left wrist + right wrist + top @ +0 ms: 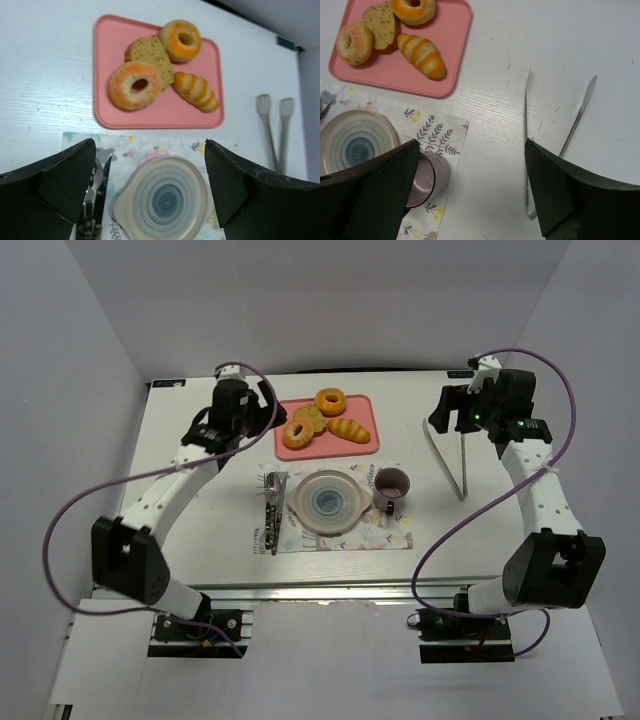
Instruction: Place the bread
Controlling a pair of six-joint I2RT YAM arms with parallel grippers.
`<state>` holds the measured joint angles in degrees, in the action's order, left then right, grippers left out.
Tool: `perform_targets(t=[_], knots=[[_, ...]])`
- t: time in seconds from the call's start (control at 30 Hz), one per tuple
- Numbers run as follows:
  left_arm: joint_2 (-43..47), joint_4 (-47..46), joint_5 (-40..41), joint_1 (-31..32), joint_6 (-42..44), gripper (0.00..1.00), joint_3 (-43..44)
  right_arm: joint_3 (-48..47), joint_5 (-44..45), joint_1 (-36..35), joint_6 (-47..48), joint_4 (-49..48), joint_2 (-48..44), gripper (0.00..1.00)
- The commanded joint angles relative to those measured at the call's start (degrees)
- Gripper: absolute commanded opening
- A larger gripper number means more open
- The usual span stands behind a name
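In my left wrist view the plate point(165, 200) runs off the bottom edge, and the cutlery point(92, 210) just left of the plate is half behind my left arm's finger point(50, 200). In my right wrist view my right arm's finger point(375, 195) covers part of the mug point(435, 172) right of the plate.

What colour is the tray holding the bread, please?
The tray is pink; left wrist view shows it best.

Bread point(196, 91), 4 o'clock on tray point(115, 45): smooth, faintly glossy, plastic-looking. Tray: matt pink plastic. Table point(545, 40): white, grained wood texture. Tongs point(262, 105): smooth metal.
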<state>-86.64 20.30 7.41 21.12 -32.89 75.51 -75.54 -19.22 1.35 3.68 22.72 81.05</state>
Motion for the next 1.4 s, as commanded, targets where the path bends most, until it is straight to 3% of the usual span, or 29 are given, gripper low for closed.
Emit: perform_targets(t=[0.0,0.07,0.1,0.17,0.23,0.27,0.33,0.37,0.5,0.53,0.8,1.13,1.37], knots=[[8.51,-5.83,-2.4,0.14,-2.98,0.98,-7.38,0.34,-5.43,1.94,7.27,-0.25,-2.31,0.89],[13.5,-6.59,-2.3,0.14,-4.03,0.98,-11.22,2.05,-8.67,2.88,14.45,1.12,-2.59,0.82],[15.08,-6.66,-2.03,0.14,-4.29,0.98,-12.28,1.87,-9.26,3.14,15.24,2.91,-1.57,0.49],[18.97,-6.14,-0.99,0.14,-4.81,0.98,-14.2,1.11,-8.83,4.1,15.75,4.98,0.59,0.0],[21.17,-5.44,-0.55,0.14,-5.43,0.98,-16.64,1.64,-9.14,5.06,16.55,5.76,1.13,0.0],[22.25,-5.27,-0.12,0.14,-5.87,0.98,-17.54,2.33,-7.83,5.24,17.41,5.93,1.48,0.16],[25.03,-5.0,0.06,0.14,-6.57,0.96,-20.15,2.94,-4.66,5.24,16.71,6.03,2.45,0.72],[25.93,-4.91,0.07,0.14,-6.92,0.94,-21.02,2.67,-1.36,5.24,16.36,6.64,3.44,0.89],[31.35,-4.64,0.49,0.14,-9.42,0.76,-26.36,0.84,4.59,5.24,17.01,9.08,11.32,0.89],[32.5,-4.7,0.6,0.14,-10.02,0.76,-27.52,1.34,4.83,5.24,17.62,8.74,11.65,0.89],[37.9,-1.29,3.85,0.14,-12.38,0.84,-31.24,-0.03,12.0,5.24,16.53,8.07,21.2,0.89],[38.88,-1.4,4.28,0.14,-14.13,0.85,-32.74,-1.38,14.55,5.15,13.75,6.35,28.4,0.88],[37.01,-0.44,4.2,0.14,-13.51,0.85,-30.72,-4.87,14.7,4.49,11.13,4.33,33.42,0.79]])
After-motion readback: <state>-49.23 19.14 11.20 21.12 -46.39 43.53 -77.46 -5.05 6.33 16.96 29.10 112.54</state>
